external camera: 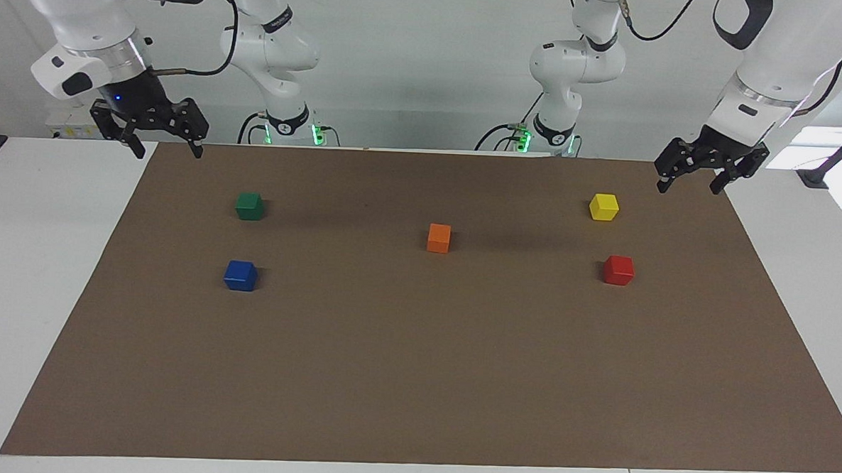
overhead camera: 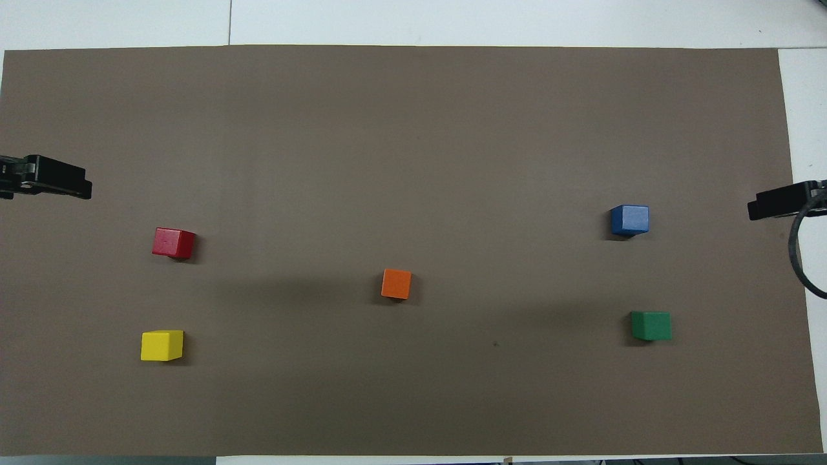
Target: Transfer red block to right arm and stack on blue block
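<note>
On mat, red block (external camera: 618,270) well apart from left gripper (external camera: 690,181); both jaws apart.

left arm (external camera: 784,60): white, jointed, comes down from its base end; wrist pointing down, left gripper (external camera: 693,179) raised in the air over the worktop's edge at its own end, fingers (external camera: 661,183) spread apart, holding nothing.
right arm (external camera: 82,23): white, silver wrist ring, blue wrist light lit; right gripper (external camera: 167,147) raised over the edge at its own end, fingers (external camera: 197,148) spread apart, holding nothing.
</note>
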